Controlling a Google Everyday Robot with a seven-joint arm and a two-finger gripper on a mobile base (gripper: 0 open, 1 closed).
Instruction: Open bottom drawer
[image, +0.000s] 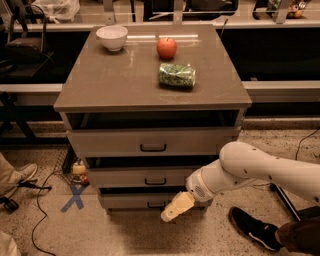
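My end effector (176, 206) hangs low in front of the cabinet, its pale tip against the right half of the bottom drawer (125, 201), just to the right of the small black handle. Whether it is wide or narrow I cannot tell. That drawer is the lowest of three fronts, just under the middle drawer (120, 178). My white arm (260, 172) comes in from the right. On the surface (110, 85), a white bowl (111, 37) sits at the far left corner, a red apple (166, 48) near the far edge, and a green can (177, 75) just in front of it.
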